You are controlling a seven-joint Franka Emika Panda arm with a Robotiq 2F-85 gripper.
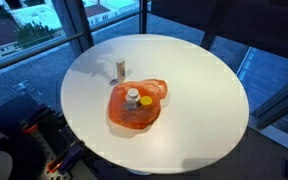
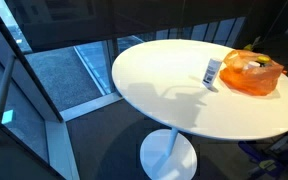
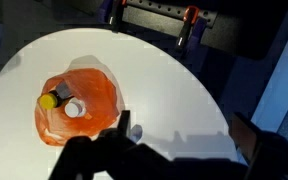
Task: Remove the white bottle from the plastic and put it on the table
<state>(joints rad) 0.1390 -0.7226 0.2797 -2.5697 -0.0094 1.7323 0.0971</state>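
Seemingly clear of the plastic already, a white bottle [image 2: 213, 72] with a blue label stands upright on the round white table [image 2: 174, 95], just beside the orange plastic bag [image 2: 252, 73] and outside it; in both exterior views it shows as a small upright shape [image 1: 120, 69] at the bag's edge [image 1: 134, 108], though whether the two touch cannot be told. The bag lies crumpled and open toward one side of the table, away from the rim. Inside it sit two more things: a white-capped container [image 1: 132, 97] and, close against it, a yellow-capped item [image 1: 146, 102]. From above, the wrist view shows the same pair within the orange plastic [image 3: 84, 95], the yellow cap [image 3: 49, 100] next to the white round top [image 3: 74, 108]. The claw [image 3: 124, 128] appears only in the wrist view, as a dark shape along the bottom edge, above the bare table beside the bag; it is too dark to tell whether its fingers are apart or together, and nothing can be seen held in it. The table rests on a single white pedestal [image 2: 167, 152], with tall windows around it.
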